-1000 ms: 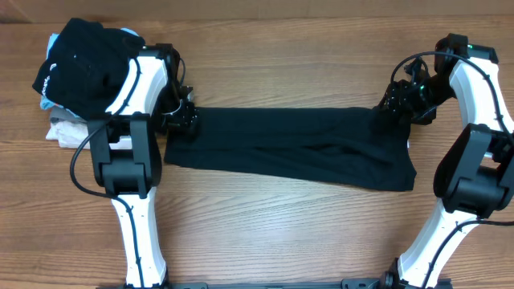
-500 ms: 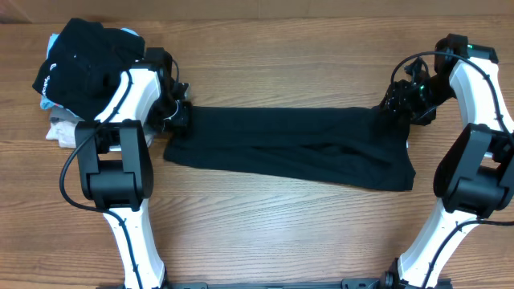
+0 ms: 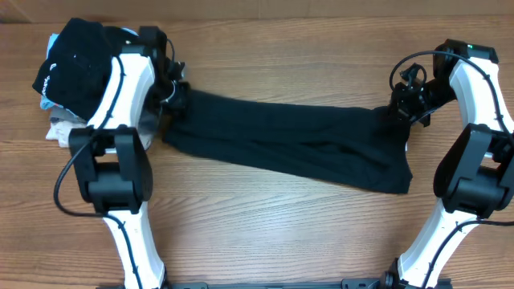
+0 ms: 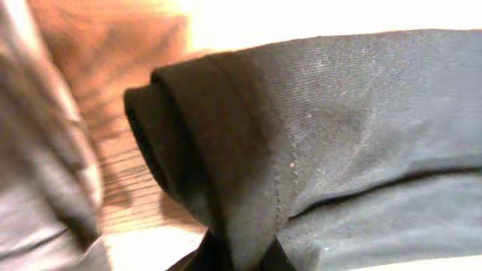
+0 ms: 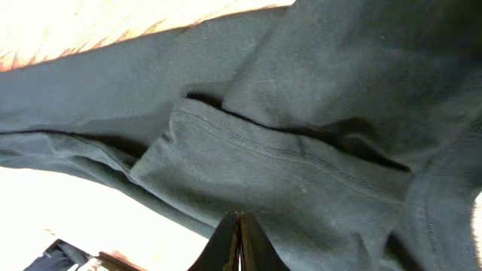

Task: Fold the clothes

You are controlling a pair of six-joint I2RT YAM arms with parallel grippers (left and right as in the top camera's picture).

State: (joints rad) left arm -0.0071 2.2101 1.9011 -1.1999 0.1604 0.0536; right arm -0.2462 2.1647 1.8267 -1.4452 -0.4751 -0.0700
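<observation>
A long black garment (image 3: pixel 289 148) lies stretched across the wooden table (image 3: pixel 281 233) between my two grippers. My left gripper (image 3: pixel 178 100) is shut on its left end, which is lifted and bunched. In the left wrist view the thick folded hem (image 4: pixel 226 150) runs down into my left gripper (image 4: pixel 241 256). My right gripper (image 3: pixel 401 108) is shut, empty, above the garment's right end. In the right wrist view the fingers meet tightly at my right gripper (image 5: pixel 239 226), above the seamed black fabric (image 5: pixel 301 165).
A pile of dark clothes (image 3: pixel 76 64) sits at the far left corner, with light blue and white pieces (image 3: pixel 60 128) under it, close behind my left arm. Bare wood lies in front of the garment.
Both grippers have shut, the left one on the garment's left end. The left one has moved toward the far side, pulling its end up, so the cloth now lies slanted.
</observation>
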